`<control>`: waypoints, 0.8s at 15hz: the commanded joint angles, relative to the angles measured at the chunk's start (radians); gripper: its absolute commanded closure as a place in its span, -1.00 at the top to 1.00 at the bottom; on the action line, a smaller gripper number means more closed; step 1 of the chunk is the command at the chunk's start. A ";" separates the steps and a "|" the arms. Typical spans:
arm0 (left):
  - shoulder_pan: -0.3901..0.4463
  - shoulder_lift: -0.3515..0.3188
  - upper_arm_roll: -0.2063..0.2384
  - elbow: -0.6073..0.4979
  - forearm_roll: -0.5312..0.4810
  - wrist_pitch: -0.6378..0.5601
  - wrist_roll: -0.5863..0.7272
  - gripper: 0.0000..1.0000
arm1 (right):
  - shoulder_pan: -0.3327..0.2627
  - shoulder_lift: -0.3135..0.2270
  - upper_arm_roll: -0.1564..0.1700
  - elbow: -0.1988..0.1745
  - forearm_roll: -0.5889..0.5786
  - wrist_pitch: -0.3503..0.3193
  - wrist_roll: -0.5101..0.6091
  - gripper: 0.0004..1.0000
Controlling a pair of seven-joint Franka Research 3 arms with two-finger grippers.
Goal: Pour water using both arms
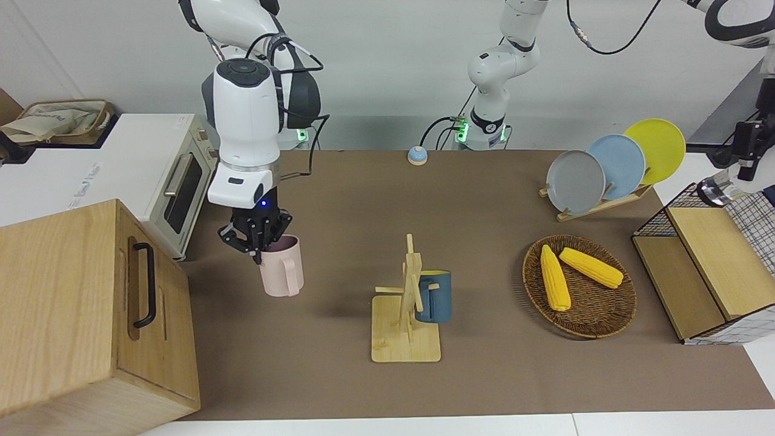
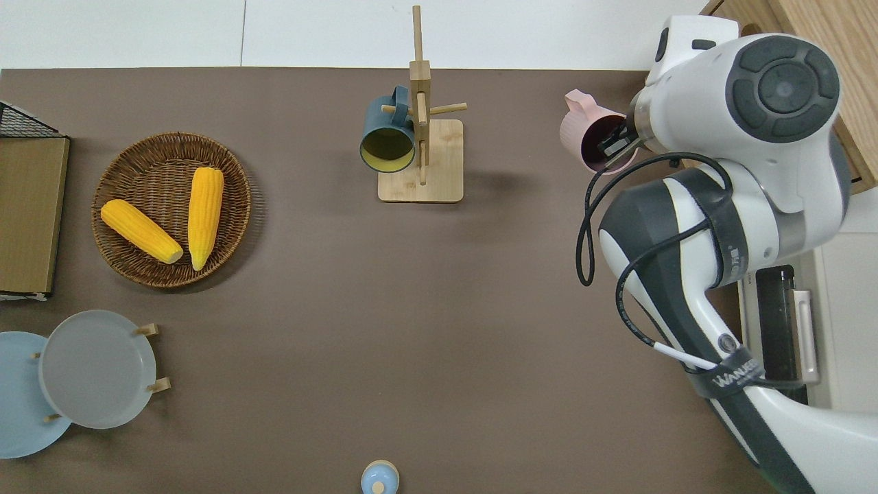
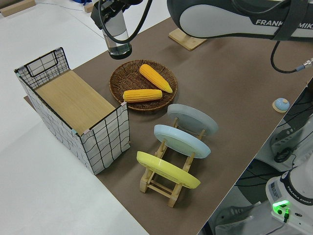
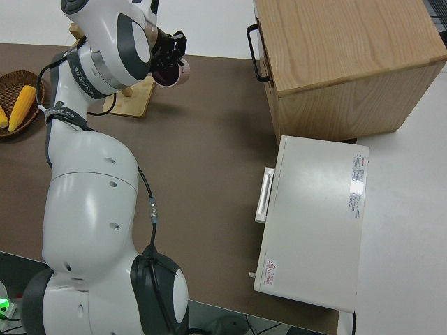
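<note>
My right gripper (image 1: 257, 239) (image 2: 614, 140) (image 4: 171, 49) is shut on the rim of a pink mug (image 1: 281, 269) (image 2: 583, 130) (image 4: 176, 73). The mug hangs slightly tilted over the brown mat, close to the wooden box. My left gripper (image 1: 748, 154) (image 3: 110, 12) is shut on a clear glass (image 1: 717, 191) (image 3: 119, 41), held up at the left arm's end of the table by the wire crate. That gripper is outside the overhead view. Whether the glass holds water does not show. A dark blue mug (image 1: 433, 297) (image 2: 387, 134) hangs on a wooden mug tree (image 1: 407, 345) (image 2: 439, 171) mid-table.
A woven basket (image 1: 596, 318) (image 2: 130, 264) holds two corn cobs. A rack with three plates (image 1: 596, 172) (image 3: 181, 142) is nearer the robots. A wire crate (image 1: 708, 272) (image 3: 105, 142), a wooden box (image 1: 72, 315), a toaster oven (image 1: 172, 181) and a small blue bell (image 1: 417, 155) line the edges.
</note>
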 commanded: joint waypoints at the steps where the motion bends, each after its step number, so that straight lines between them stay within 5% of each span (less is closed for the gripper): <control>1: -0.043 -0.095 0.006 -0.100 0.056 0.005 -0.083 -1.00 | -0.006 -0.065 -0.008 -0.029 0.084 -0.109 0.050 -1.00; 5: -0.080 -0.158 0.000 -0.178 0.087 0.017 -0.148 -1.00 | 0.000 -0.108 -0.007 -0.030 0.164 -0.248 0.196 -1.00; 12: -0.085 -0.242 -0.097 -0.295 0.164 0.035 -0.306 -1.00 | 0.020 -0.148 0.006 -0.038 0.291 -0.468 0.384 -1.00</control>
